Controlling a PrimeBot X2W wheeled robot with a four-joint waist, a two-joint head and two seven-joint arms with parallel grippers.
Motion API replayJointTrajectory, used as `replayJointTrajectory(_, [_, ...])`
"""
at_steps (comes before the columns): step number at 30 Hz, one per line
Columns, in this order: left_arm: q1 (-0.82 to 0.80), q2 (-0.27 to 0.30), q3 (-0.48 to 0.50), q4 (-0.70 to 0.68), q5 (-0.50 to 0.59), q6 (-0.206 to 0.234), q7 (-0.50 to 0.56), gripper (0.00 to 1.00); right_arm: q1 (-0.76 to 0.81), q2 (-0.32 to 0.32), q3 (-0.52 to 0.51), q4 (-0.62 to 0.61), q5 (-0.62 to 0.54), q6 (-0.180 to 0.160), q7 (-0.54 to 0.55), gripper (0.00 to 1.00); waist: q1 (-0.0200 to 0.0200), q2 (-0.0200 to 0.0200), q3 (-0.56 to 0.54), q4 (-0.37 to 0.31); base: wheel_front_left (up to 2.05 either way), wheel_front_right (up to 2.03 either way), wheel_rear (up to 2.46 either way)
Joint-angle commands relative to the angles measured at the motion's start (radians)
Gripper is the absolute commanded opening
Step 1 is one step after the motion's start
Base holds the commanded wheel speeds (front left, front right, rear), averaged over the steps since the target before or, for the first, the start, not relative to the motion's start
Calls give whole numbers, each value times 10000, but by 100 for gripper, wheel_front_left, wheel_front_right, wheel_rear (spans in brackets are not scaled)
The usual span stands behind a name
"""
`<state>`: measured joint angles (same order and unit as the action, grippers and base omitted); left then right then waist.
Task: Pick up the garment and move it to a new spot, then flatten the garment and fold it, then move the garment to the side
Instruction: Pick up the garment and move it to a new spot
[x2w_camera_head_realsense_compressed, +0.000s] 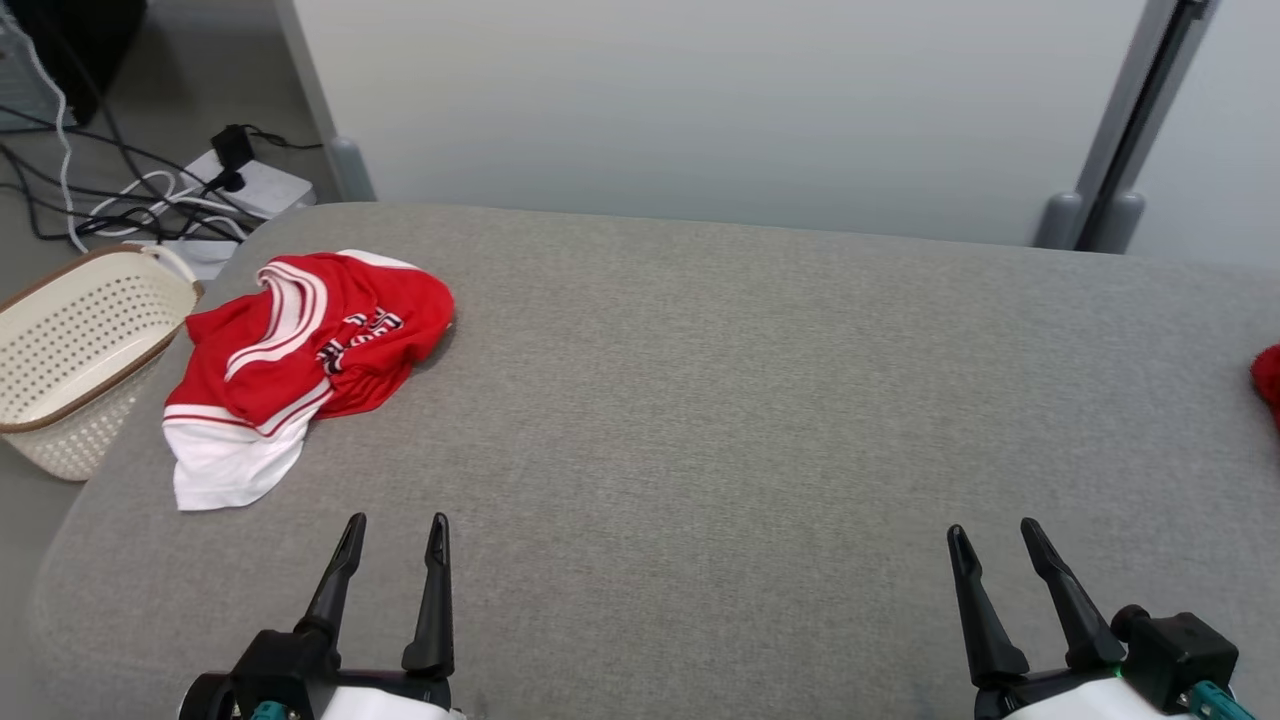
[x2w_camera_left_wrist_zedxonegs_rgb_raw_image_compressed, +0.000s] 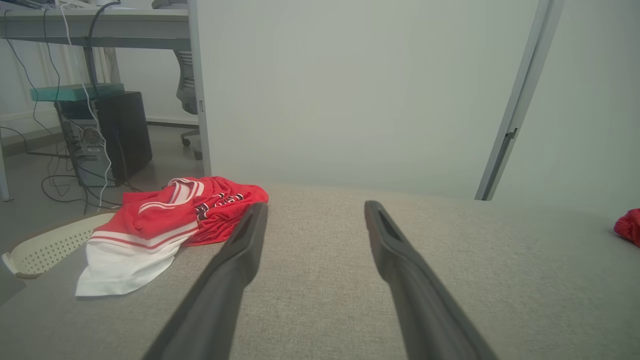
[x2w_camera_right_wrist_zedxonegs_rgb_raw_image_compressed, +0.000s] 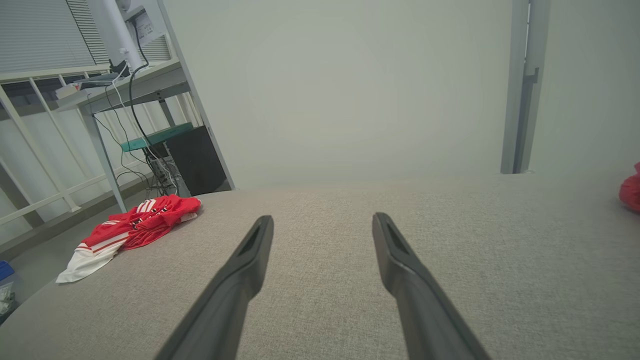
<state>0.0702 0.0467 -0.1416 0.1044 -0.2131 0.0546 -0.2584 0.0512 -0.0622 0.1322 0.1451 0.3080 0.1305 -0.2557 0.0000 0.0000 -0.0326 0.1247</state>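
A crumpled red and white garment (x2w_camera_head_realsense_compressed: 300, 360) with striped trim and dark lettering lies bunched at the far left of the grey table (x2w_camera_head_realsense_compressed: 720, 400). The same garment (x2w_camera_left_wrist_zedxonegs_rgb_raw_image_compressed: 170, 225) appears ahead and to the left in the left wrist view, and far off at the left as the garment (x2w_camera_right_wrist_zedxonegs_rgb_raw_image_compressed: 132, 230) in the right wrist view. My left gripper (x2w_camera_head_realsense_compressed: 395, 525) hovers open near the table's front edge, below and a little right of the garment, holding nothing. My right gripper (x2w_camera_head_realsense_compressed: 990, 530) stands open at the lower right, far from the garment, also holding nothing.
A cream perforated basket (x2w_camera_head_realsense_compressed: 80, 350) stands off the table's left edge. Cables and a power strip (x2w_camera_head_realsense_compressed: 215, 190) lie on the floor at the back left. A second red item (x2w_camera_head_realsense_compressed: 1268, 380) peeks in at the table's right edge. A pale partition (x2w_camera_head_realsense_compressed: 700, 100) stands behind the table.
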Motion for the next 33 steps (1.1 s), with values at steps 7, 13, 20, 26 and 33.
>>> replayJointTrajectory(7, [-418, 36, 445, -430, -122, 229, -34, 100, -226, -131, 359, -235, 17, 2, -61, 100, 0, 0, 13, 1581, 0, 0, 0])
replayJointTrajectory(13, [-367, 35, 422, -438, -214, 327, -34, 100, -240, -124, 350, -231, -7, 2, -61, 100, 0, 0, 38, 2329, 0, 0, 0])
replayJointTrajectory(20, [-378, 35, 400, -352, -386, 353, -34, 100, -225, -143, 277, -263, -24, 2, -61, 100, 0, 0, 224, 2936, 0, 0, 0])
replayJointTrajectory(26, [-541, 35, 488, -378, -561, 427, -34, 100, -373, -415, 545, -199, 53, 2, -61, 100, 0, 0, 577, 2907, 0, 0, 0])
replayJointTrajectory(33, [-1183, 35, 826, -286, -795, 459, -34, 100, -648, -765, 645, -248, 78, 2, -61, 100, 0, 0, 1252, 2691, 0, 0, 0])
